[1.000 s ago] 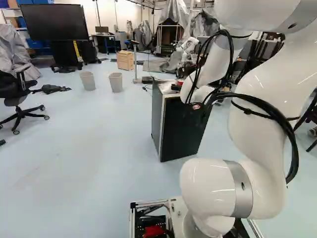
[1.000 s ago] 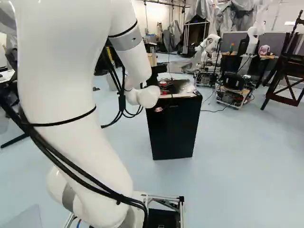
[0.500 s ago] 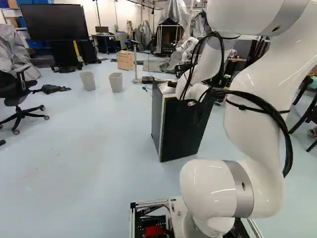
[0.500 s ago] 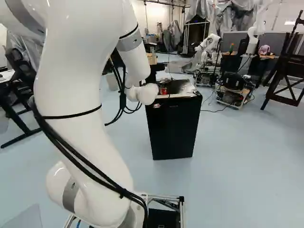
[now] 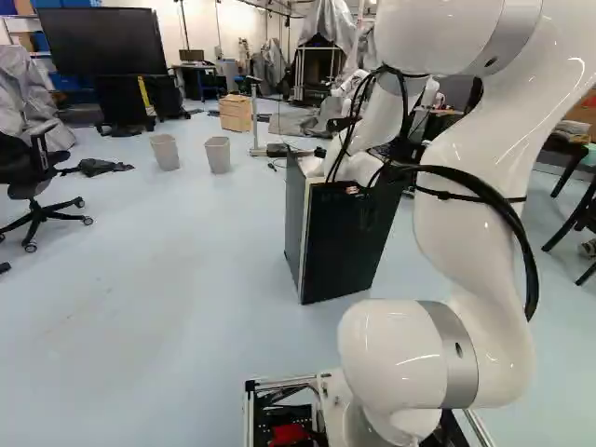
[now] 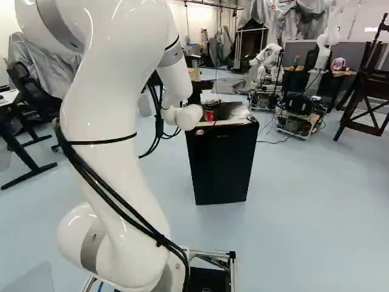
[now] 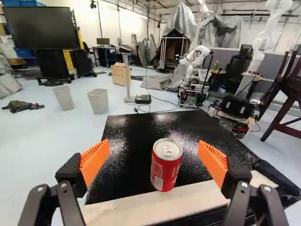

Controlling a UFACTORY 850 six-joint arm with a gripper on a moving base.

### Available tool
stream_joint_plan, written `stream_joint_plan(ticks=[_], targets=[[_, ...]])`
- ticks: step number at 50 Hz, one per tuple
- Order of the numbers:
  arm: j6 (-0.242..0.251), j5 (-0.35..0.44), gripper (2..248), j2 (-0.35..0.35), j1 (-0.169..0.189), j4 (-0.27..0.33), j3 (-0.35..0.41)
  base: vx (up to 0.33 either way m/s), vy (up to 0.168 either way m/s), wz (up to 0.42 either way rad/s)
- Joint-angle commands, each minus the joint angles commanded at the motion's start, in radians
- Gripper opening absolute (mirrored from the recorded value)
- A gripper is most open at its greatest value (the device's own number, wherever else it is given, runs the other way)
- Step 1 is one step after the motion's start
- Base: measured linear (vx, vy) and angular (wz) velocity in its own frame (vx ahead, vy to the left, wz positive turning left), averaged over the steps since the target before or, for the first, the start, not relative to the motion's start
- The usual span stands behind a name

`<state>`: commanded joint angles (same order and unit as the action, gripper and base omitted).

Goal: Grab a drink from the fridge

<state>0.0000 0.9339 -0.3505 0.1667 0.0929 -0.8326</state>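
Note:
In the wrist view my gripper (image 7: 154,145) stands open, with orange pads (image 7: 94,160) wide apart. A red drink can (image 7: 165,165) shows upright in line with the gap between the fingers, free space on both sides of it. It stands on the black top of the small fridge (image 7: 136,136), close to the pale strip along its edge. The right base view shows the can (image 6: 209,115) just beside my white wrist joint, and the fridge's black front (image 6: 222,164) closed below. My gripper's fingers are hidden behind the arm in both base views.
Two bins (image 7: 98,100) and a wooden drawer unit (image 7: 120,75) stand beyond the fridge. Farther off is another robot (image 7: 193,63). A dark wooden frame (image 6: 366,91) rises at the right of the right base view, an office chair (image 5: 37,177) at the left of the left one.
My arm has shifted leftward in the left base view and its upper links rightward in the right base view, showing more of the can there. The base, fridge and can have not moved.

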Motion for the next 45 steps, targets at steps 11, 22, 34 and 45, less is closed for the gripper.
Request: stream_joint_plan(ticks=[11, 22, 34, 45], targets=[[0.000, 0.000, 247, -0.029, 0.000, -0.041, -0.012, 0.000, 0.000, 0.000], [0.000, 0.000, 247, -0.058, 0.000, -0.046, -0.021, 0.000, 0.000, 0.000], [0.000, 0.000, 247, -0.084, -0.001, -0.046, -0.033, 0.000, 0.000, 0.000], [0.000, 0.000, 238, -0.087, -0.001, -0.046, -0.036, 0.000, 0.000, 0.000]])
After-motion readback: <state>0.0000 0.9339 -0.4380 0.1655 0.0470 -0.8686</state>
